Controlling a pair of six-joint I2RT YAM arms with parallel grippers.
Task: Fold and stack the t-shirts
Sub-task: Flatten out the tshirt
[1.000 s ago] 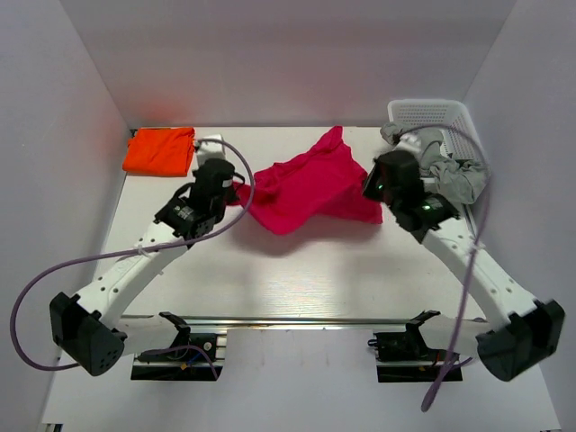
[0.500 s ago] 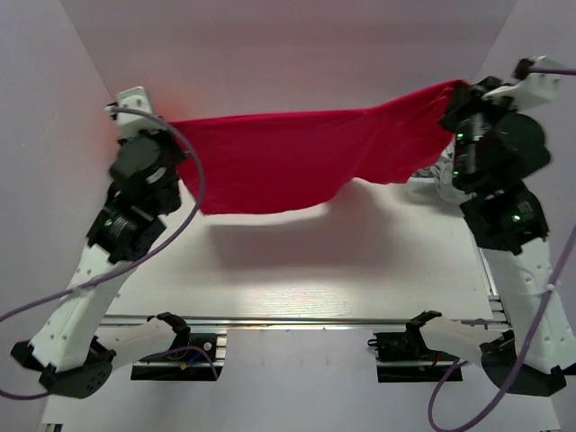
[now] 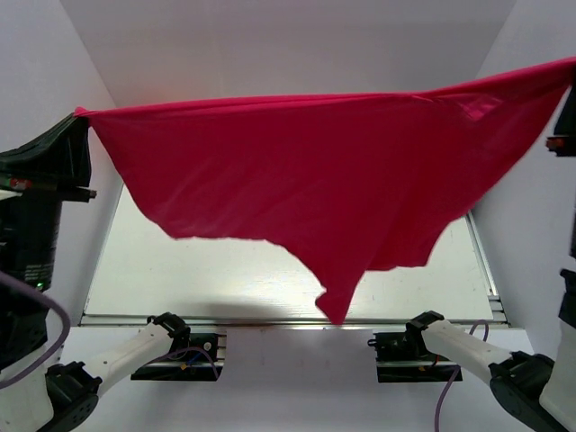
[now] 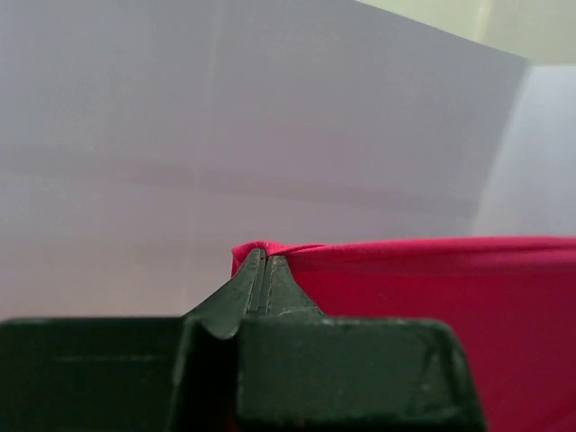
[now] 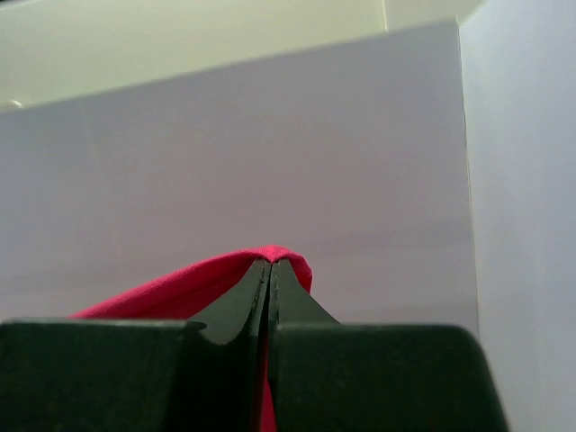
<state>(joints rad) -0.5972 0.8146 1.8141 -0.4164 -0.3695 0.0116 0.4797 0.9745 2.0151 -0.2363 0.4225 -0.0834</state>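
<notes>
- While both arms are holding the magenta-red t-shirt (image 3: 315, 180) stretched wide in the air above the table (image 3: 225, 279), no fold is showing.
- At its left corner the left fingers (image 4: 247, 290) are pinching shut on the cloth; the right fingers (image 5: 292, 304) are clamping its right corner.
- Judging from this, folding and stacking are both remaining.
</notes>
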